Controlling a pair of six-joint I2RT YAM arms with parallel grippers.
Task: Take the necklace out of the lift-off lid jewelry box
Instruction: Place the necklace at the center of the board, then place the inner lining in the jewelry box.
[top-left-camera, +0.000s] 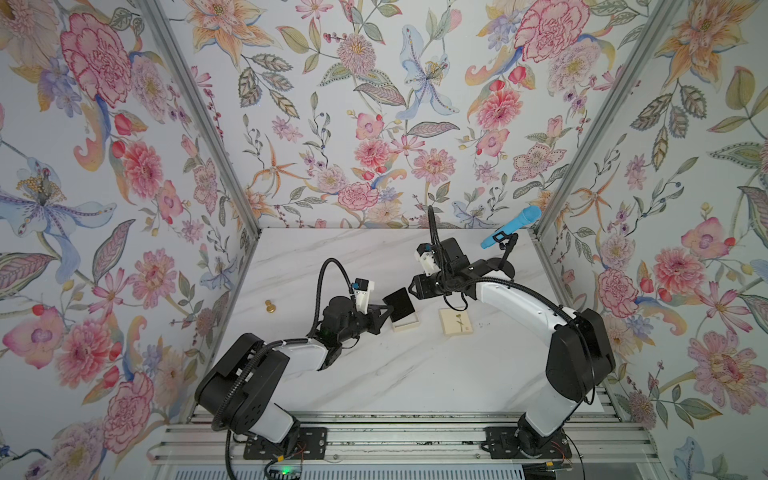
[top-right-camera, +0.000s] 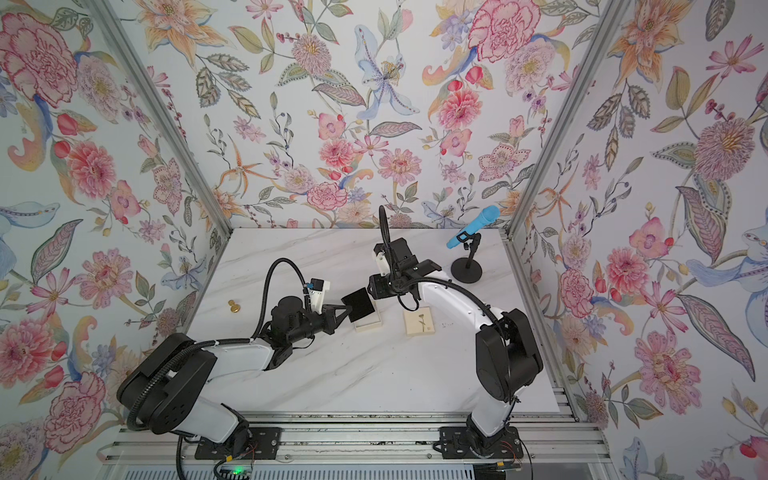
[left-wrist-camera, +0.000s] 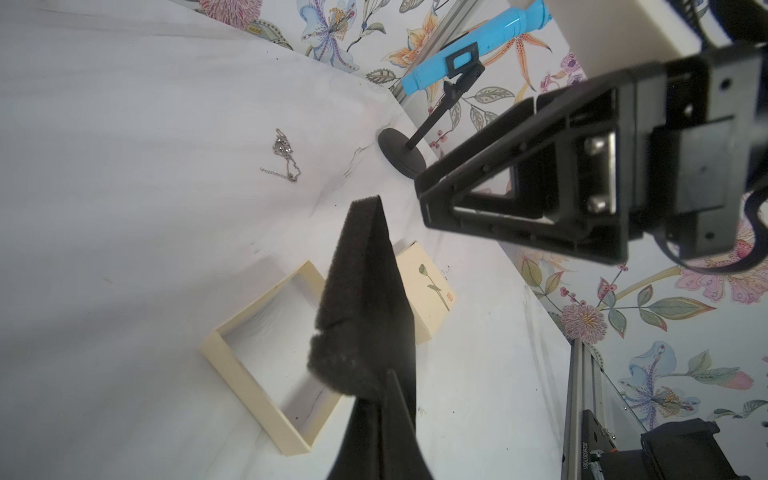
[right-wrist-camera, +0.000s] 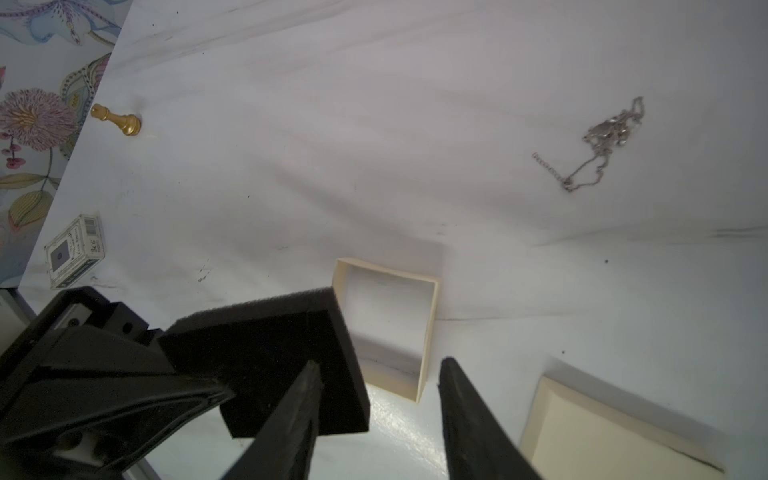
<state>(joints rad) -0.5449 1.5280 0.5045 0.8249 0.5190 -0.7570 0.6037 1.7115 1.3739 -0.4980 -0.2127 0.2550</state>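
The lift-off lid jewelry box stands open in the middle of the table. Its cream base (top-left-camera: 405, 325) (top-right-camera: 368, 325) (left-wrist-camera: 232, 365) (right-wrist-camera: 432, 332) shows a bare white floor. The lid (top-left-camera: 456, 322) (top-right-camera: 419, 322) (left-wrist-camera: 424, 286) (right-wrist-camera: 602, 436) with the stem drawing lies to its right. My left gripper (top-left-camera: 388, 309) (top-right-camera: 345, 309) (left-wrist-camera: 388, 378) is shut on the black foam pad (top-left-camera: 398, 301) (top-right-camera: 359, 305) (left-wrist-camera: 361, 299) (right-wrist-camera: 270, 353), held above the base. My right gripper (top-left-camera: 411, 286) (top-right-camera: 370, 289) (right-wrist-camera: 379, 363) is open beside the pad, nothing between its fingers. The necklace (left-wrist-camera: 284, 158) (right-wrist-camera: 611, 137) lies bunched on the table behind the box; in both top views the right arm hides it.
A gold chess rook (top-left-camera: 270, 307) (top-right-camera: 234, 307) (right-wrist-camera: 116, 118) stands near the left wall. A card deck (right-wrist-camera: 75, 249) lies at the table's left edge. A blue microphone (top-left-camera: 511, 226) (top-right-camera: 473, 226) (left-wrist-camera: 478, 41) on a black stand (top-right-camera: 466, 270) occupies the back right corner.
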